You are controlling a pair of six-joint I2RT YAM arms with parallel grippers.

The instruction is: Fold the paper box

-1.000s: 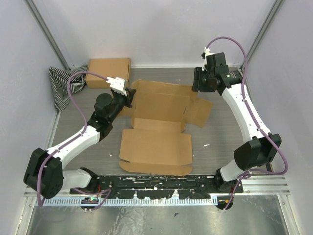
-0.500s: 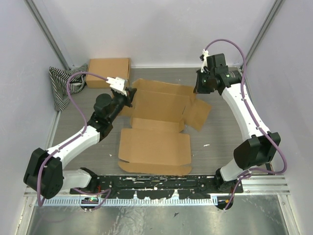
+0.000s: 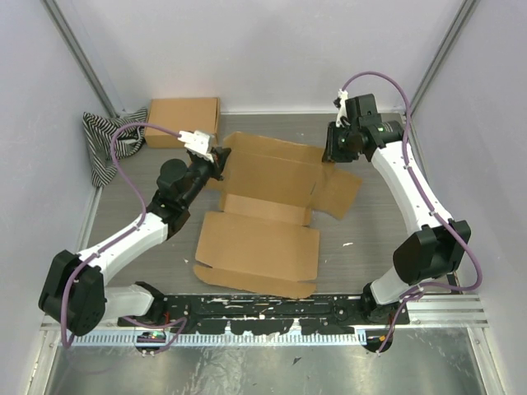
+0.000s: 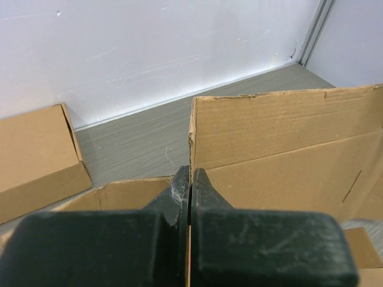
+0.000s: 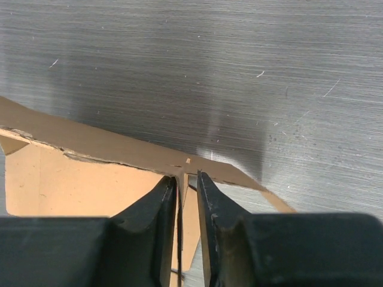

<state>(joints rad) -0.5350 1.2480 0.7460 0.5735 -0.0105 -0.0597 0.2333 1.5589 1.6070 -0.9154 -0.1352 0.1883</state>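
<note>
The paper box (image 3: 262,216) lies partly opened out in the middle of the table, its lid panel toward the near edge and its back wall raised. My left gripper (image 3: 217,159) is shut on the left end of that raised wall. In the left wrist view the fingers (image 4: 190,174) pinch the cardboard edge (image 4: 281,134). My right gripper (image 3: 333,151) is at the box's back right corner. In the right wrist view its jaws (image 5: 187,179) are closed narrowly round an upright cardboard edge (image 5: 90,182), which lies against the left finger.
A fully formed brown cardboard box (image 3: 184,120) stands at the back left and also shows in the left wrist view (image 4: 33,155). A black-and-white striped cloth (image 3: 103,146) lies left of it. White walls close in the back and sides.
The box's near lid panel has slid left and toward the near edge. The right side flap has spread out wider. My right gripper has shifted slightly left and nearer, and the left has barely moved.
</note>
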